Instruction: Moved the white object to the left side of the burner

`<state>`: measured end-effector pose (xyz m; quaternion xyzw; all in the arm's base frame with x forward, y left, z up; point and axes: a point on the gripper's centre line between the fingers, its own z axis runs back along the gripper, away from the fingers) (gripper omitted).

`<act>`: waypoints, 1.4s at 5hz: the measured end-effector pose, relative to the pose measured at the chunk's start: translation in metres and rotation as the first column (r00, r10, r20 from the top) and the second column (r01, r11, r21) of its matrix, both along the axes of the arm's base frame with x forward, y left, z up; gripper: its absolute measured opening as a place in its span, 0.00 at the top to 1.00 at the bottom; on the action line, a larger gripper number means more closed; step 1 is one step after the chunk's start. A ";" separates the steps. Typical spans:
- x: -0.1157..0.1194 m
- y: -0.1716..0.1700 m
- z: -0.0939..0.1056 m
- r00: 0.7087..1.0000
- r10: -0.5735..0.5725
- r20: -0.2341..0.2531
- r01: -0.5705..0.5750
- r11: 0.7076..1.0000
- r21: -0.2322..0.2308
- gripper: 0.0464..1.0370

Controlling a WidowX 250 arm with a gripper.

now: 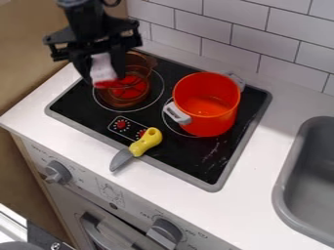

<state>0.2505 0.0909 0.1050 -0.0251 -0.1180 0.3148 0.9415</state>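
- Black glass stovetop (85, 105).
- Black two-finger gripper (102, 70) hangs toward its ten o'clock, jaws closed on a small, white, red-ended object (102, 68).
- Transparent amber pot (129, 100) sits toward the object's four o'clock.
- Object: between jaws, long axis nearly upright.

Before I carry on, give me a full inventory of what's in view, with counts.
White object: one, white with red lower end, in the jaws above the left burner area
Translucent pot: one, brownish, on the left burner; red shows through it
Pot: one, orange-red with grey handles, right burner
Knife: one, yellow handle, grey blade, across the stovetop's front edge
Stovetop: one, black, grey rim, on the counter
Small dials: two, red, on the stovetop
Counter: one, white
Front knobs: two, grey, below the counter
Sink: one, grey, right
Tiles: many, white, back wall
Arm: one, black, upper left
Jaws: one pair, black, closed on the white object
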 end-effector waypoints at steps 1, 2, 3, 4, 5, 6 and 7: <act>-0.003 0.008 -0.020 0.999 -0.042 0.011 0.042 0.999 0.006 0.54; -0.004 0.016 -0.037 0.997 -0.075 0.031 0.075 0.997 0.008 0.54; -0.009 0.025 -0.049 0.995 -0.086 0.041 0.086 0.996 0.016 0.54; -0.016 0.033 -0.058 0.995 -0.086 0.046 0.085 0.996 0.029 0.54; -0.024 0.041 -0.064 0.995 -0.081 0.056 0.079 0.996 0.042 0.54; -0.028 0.044 -0.071 0.994 -0.084 0.064 0.082 0.996 0.042 0.54; -0.029 0.042 -0.073 0.995 -0.067 0.079 0.063 0.997 0.044 0.46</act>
